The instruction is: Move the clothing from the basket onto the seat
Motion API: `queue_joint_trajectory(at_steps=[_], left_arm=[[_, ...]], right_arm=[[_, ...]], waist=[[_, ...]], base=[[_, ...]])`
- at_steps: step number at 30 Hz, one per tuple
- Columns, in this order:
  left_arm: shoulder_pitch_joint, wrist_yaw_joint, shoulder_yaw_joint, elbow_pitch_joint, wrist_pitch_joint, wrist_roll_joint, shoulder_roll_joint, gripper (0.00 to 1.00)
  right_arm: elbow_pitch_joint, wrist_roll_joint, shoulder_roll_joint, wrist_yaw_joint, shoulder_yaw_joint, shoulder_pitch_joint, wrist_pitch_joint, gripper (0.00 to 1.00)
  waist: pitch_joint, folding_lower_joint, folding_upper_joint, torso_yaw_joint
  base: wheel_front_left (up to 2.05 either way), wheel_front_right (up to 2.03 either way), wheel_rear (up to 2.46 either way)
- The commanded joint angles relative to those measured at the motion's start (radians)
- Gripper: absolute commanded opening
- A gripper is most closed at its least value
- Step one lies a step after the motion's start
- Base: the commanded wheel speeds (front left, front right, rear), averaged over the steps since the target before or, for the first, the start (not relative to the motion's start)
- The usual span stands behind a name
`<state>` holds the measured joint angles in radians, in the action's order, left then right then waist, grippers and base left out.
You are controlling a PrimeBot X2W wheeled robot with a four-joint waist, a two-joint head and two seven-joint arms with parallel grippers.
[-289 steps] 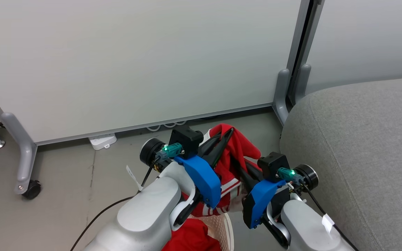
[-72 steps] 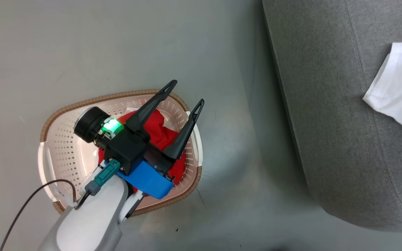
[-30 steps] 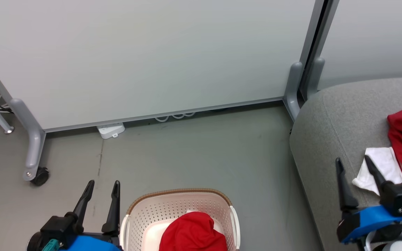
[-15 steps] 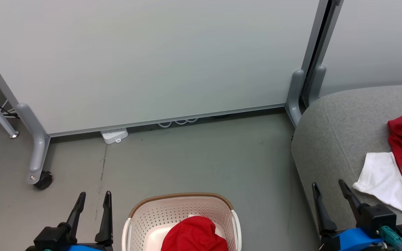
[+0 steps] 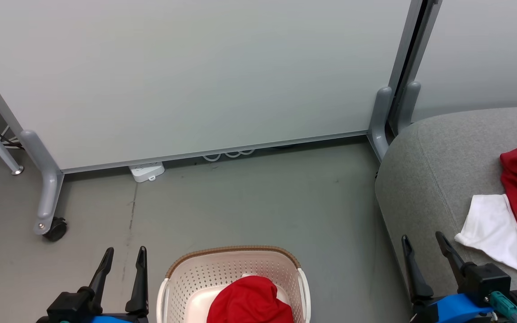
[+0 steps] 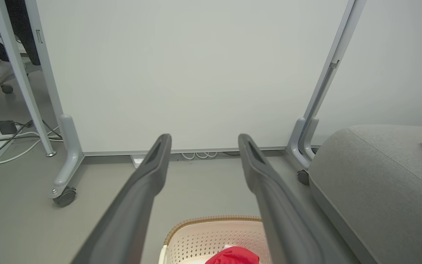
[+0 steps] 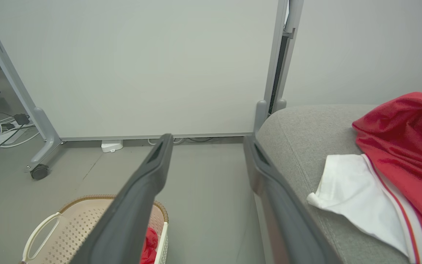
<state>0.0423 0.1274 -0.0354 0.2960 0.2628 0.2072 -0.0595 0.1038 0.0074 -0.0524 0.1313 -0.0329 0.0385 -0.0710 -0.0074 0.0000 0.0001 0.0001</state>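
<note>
The cream basket [image 5: 236,258] with its brown rim stands on the floor at the bottom centre of the head view, with the plain red garment [image 5: 249,303] bunched inside. The red garment with a white panel [image 5: 507,211] lies on the grey seat [image 5: 429,175] at the right. My left gripper [image 5: 124,252] stands open and empty left of the basket. Beside the seat's front edge, my right gripper [image 5: 422,240] is open and empty too. The basket [image 6: 211,234] and seat [image 6: 365,165] show in the left wrist view, and the striped-trim garment [image 7: 383,176] in the right wrist view.
A pale partition panel [image 5: 195,76] on grey wheeled feet [image 5: 45,215] stands behind the basket. A white power strip [image 5: 147,171] and cables lie at its base. Bare grey floor [image 5: 249,197] separates the basket from the panel.
Since a little earlier the right gripper has drawn back from the white panel of the garment on the seat. The left gripper has sunk slightly. The camera has shifted a little.
</note>
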Motion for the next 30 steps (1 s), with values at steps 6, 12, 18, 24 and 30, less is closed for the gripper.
queue_joint_trajectory(at_steps=[6, 12, 18, 24, 30], left_arm=[[-0.002, 0.004, -0.007, -0.004, 0.003, 0.001, -0.009, 1.00], [0.044, 0.004, -0.025, -0.019, 0.003, -0.003, -0.012, 1.00], [0.114, 0.004, -0.059, -0.005, 0.003, -0.004, -0.019, 1.00], [0.232, 0.004, -0.116, 0.048, 0.003, 0.000, -0.035, 1.00], [0.362, 0.004, -0.172, 0.145, 0.003, 0.005, -0.053, 1.00]], right_arm=[[0.000, 0.007, 0.003, -0.001, 0.007, -0.020, -0.010, 1.00], [-0.024, 0.005, 0.003, -0.001, 0.015, -0.059, -0.016, 1.00], [-0.052, -0.011, 0.003, -0.001, 0.038, -0.140, -0.022, 1.00], [-0.079, -0.022, 0.003, -0.001, 0.052, -0.250, -0.038, 1.00], [-0.094, -0.016, 0.003, -0.001, 0.082, -0.353, -0.057, 1.00]], waist=[[0.022, 0.0000, -0.0001, -0.009], [0.108, 0.0000, -0.0001, -0.024], [0.250, 0.0000, -0.0001, -0.056], [0.416, 0.0000, -0.0001, -0.093], [0.570, 0.0000, -0.0001, -0.144]], base=[[0.00, 0.00, 0.00], [0.00, 0.00, 0.00], [0.00, 0.00, 0.00], [0.00, 0.00, 0.00], [0.00, 0.00, 0.00]])
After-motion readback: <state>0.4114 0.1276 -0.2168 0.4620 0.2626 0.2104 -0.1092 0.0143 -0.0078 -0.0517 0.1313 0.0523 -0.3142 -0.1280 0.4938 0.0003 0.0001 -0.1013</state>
